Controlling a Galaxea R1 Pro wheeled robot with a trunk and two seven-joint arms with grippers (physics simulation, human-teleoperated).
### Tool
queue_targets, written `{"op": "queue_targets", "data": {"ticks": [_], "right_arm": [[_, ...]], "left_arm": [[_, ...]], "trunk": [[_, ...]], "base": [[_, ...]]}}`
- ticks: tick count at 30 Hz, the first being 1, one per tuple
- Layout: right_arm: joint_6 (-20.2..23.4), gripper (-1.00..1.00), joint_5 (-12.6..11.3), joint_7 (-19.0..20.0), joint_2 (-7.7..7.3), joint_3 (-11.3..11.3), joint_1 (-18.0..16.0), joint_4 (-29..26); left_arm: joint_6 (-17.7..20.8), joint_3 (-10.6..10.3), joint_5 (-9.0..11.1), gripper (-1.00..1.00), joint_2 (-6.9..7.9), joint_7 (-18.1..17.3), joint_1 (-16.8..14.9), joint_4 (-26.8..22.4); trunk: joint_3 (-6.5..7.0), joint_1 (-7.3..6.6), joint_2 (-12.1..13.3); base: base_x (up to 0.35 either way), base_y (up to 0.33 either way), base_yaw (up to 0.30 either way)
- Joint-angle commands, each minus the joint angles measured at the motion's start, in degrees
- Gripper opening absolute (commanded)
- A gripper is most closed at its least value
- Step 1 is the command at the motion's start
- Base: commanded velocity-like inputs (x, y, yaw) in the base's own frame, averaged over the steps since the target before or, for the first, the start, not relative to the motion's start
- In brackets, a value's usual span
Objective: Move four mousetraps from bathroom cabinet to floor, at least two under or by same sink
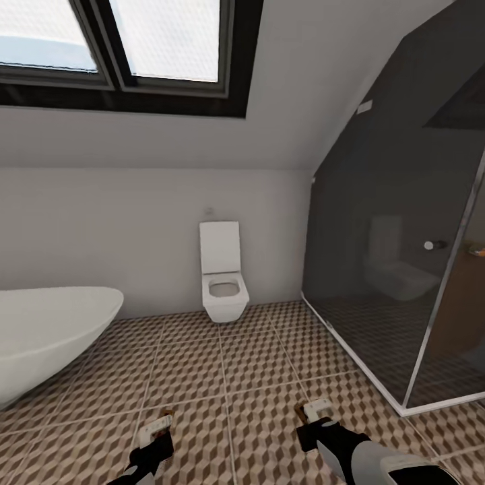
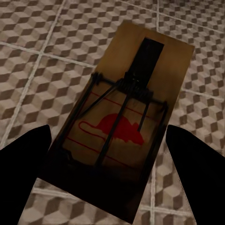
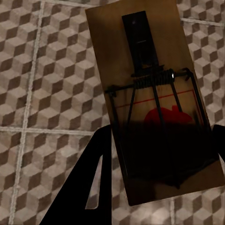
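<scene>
Head view: a bathroom under a sloping white ceiling with a dark-framed skylight window (image 1: 121, 54). The bathroom floor (image 1: 222, 377) is laid in square tiles printed with a brown, beige and dark cube pattern and pale grout lines. A white wall-hung toilet (image 1: 222, 276) with its lid raised stands against the far wall. The rounded rim of a white bathtub (image 1: 47, 330) fills the left side. A dark glass shower enclosure (image 1: 404, 269) with a metal frame stands on the right. At the bottom edge, both arms reach forward over the tiles. The left gripper (image 1: 156, 431) carries a small brown board at its tip, and the right gripper (image 1: 316, 414) carries another one the same way.

Left wrist view: a flat rectangular tan-brown wooden mousetrap (image 2: 124, 122) with a dark metal spring, wire bar and a red mouse print lies between the two black fingers (image 2: 23, 178) of the left gripper. The fingers sit at either long edge of the board, pinching it, above the cube-patterned tiles.

Right wrist view: a second tan-brown wooden mousetrap (image 3: 150, 98) with the same dark metal parts and red print is held above the tiles. The black fingers (image 3: 89, 187) of the right gripper press on its near end from both sides, and that end lies in shadow.
</scene>
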Motion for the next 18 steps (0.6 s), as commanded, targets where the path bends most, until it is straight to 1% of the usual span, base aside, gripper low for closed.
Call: {"op": "queue_targets", "data": {"ticks": [1,9,16,18], "right_arm": [[0.1,-1.0,0.2,0.0,0.01,0.5,-0.1,0.1],[0.4,-1.0,-0.2,0.0,0.08,0.4,-0.1,0.1],[0.1,-1.0,-0.4,0.0,-0.08,0.4,-0.1,0.1],[0.1,-1.0,-0.4,0.0,-0.08,0.4,-0.1,0.1]], "left_arm": [[-0.2,-0.5,0.3,-1.0,-0.02,0.2,0.0,0.0],[-0.2,-0.5,0.3,-1.0,-0.04,0.2,0.0,0.0],[-0.2,-0.5,0.3,-1.0,-0.04,0.2,0.0,0.0],[-0.2,-0.5,0.3,-1.0,-0.04,0.2,0.0,0.0]], "trunk": [[-0.06,0.03,0.0],[-0.06,0.03,0.0],[-0.06,0.03,0.0],[-0.06,0.03,0.0]], "base": [[0.318,0.0,0.0],[0.318,0.0,0.005],[0.318,0.0,0.241],[0.318,0.0,0.1]]}}
